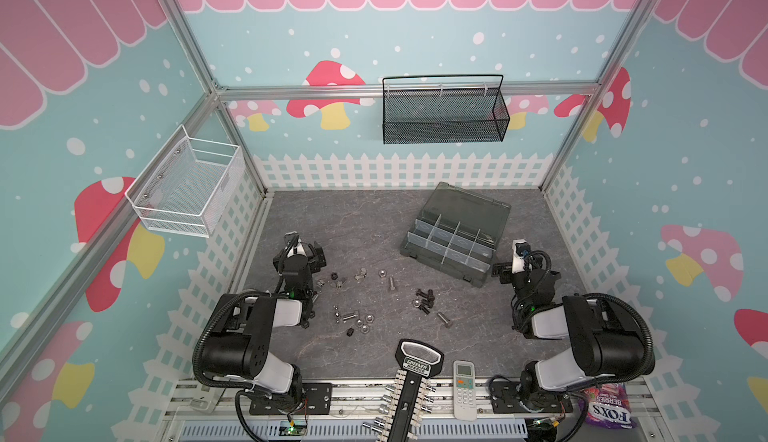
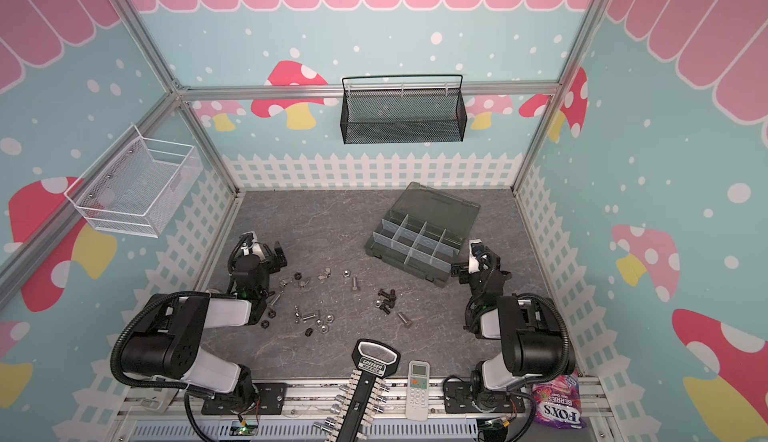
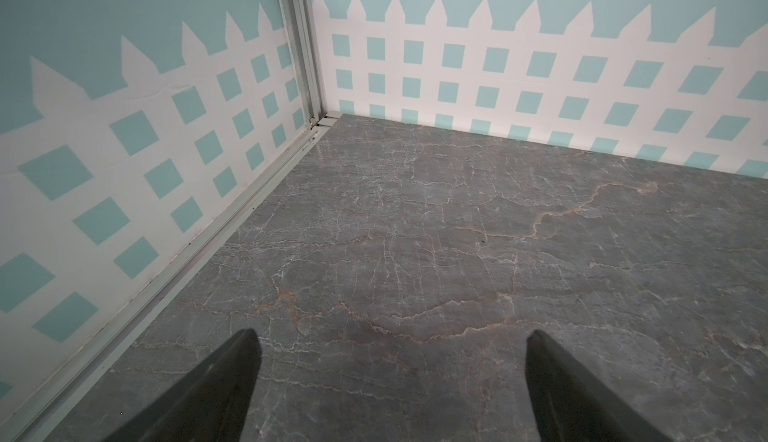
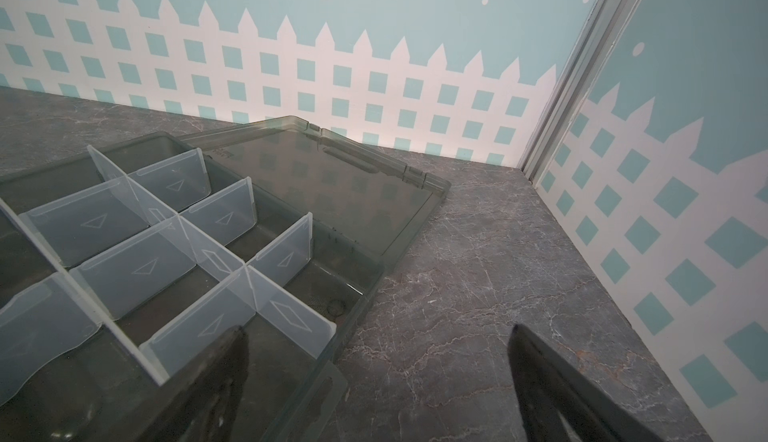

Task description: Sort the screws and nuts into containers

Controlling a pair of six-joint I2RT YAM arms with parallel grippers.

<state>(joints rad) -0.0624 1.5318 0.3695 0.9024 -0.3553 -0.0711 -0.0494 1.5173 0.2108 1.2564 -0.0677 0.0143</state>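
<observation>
Silver and black screws (image 1: 424, 295) and nuts (image 1: 367, 319) lie loose mid-frame, the containers (image 1: 453, 236) apparently empty to their upper right; left tool (image 3: 390, 336) and right tool (image 4: 378, 330) gape empty, so a first fine pinch seems next.

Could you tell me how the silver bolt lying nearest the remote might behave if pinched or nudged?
The silver bolt lies on its side on the smooth table, so a nudge would probably roll it in an arc toward its wider head. Its shiny, rigid-looking metal may slip in a pinch, and it looks small, so likely light.
</observation>
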